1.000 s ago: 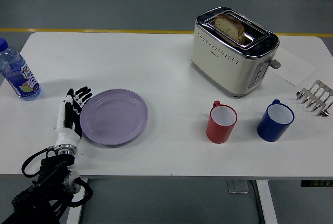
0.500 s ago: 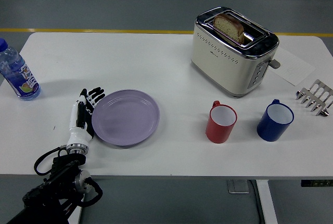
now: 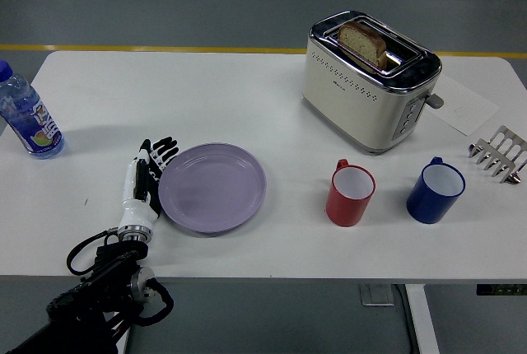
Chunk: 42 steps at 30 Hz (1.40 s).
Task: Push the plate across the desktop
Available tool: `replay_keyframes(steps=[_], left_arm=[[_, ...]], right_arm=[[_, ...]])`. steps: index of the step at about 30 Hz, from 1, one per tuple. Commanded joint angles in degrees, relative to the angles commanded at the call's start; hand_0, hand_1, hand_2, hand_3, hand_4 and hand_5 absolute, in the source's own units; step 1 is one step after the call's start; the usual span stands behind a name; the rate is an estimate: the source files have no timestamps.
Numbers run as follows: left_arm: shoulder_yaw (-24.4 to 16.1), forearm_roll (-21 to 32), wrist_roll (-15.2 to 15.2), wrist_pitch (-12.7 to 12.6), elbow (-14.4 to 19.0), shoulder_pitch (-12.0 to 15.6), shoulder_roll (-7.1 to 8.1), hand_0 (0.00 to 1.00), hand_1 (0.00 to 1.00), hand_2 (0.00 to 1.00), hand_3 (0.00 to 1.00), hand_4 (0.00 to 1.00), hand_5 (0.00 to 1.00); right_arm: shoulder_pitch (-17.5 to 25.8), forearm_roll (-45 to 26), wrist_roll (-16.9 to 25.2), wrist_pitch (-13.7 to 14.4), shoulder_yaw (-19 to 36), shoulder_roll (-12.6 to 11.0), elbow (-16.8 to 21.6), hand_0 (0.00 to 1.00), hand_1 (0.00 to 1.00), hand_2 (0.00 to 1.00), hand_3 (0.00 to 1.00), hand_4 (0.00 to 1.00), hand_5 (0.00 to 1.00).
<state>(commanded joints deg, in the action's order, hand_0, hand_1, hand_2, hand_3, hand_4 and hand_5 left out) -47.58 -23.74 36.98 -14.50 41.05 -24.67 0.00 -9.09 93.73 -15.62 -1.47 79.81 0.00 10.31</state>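
Left hand (image 3: 146, 177) flat, fingers straight and spread apart, edge touching the lilac plate's (image 3: 212, 187) left rim; red mug (image 3: 350, 193) sits to the right.

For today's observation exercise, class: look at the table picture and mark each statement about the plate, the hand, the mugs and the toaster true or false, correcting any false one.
1. The left hand rests against the left rim of the purple plate. True.
2. The plate is touching the red mug. False: bare table lies between them.
3. A slice of bread sits in the toaster. True.
4. The blue mug stands left of the red mug. False: it stands to its right.
5. The water bottle lies on its side. False: it stands upright near the table's left edge.
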Motion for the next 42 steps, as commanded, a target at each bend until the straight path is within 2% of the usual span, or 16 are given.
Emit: replay_keyframes(steps=[18,30,42], left_arm=[[11.1,4.1,0.0,-1.7,0.7,-2.5,0.0,0.724,0.728,0.699,0.601,0.458,0.998],[12.7,4.3,0.0,-2.1,1.6,-4.0,0.0,0.72,0.726,0.696,0.598,0.451,0.998],[12.5,4.0,0.0,-2.5,2.2,-4.7,0.0,0.718,0.725,0.695,0.595,0.45,0.998]], right_arm=[[0.5,-0.2,0.0,-0.1,-0.3,0.0,0.0,0.646,0.627,0.658,0.59,0.401,0.201],[0.7,-0.2,-0.1,-0.1,-0.5,0.0,0.0,0.645,0.627,0.657,0.589,0.401,0.201],[0.8,0.2,-0.2,-0.2,-0.2,0.0,0.0,0.645,0.627,0.657,0.589,0.402,0.202]])
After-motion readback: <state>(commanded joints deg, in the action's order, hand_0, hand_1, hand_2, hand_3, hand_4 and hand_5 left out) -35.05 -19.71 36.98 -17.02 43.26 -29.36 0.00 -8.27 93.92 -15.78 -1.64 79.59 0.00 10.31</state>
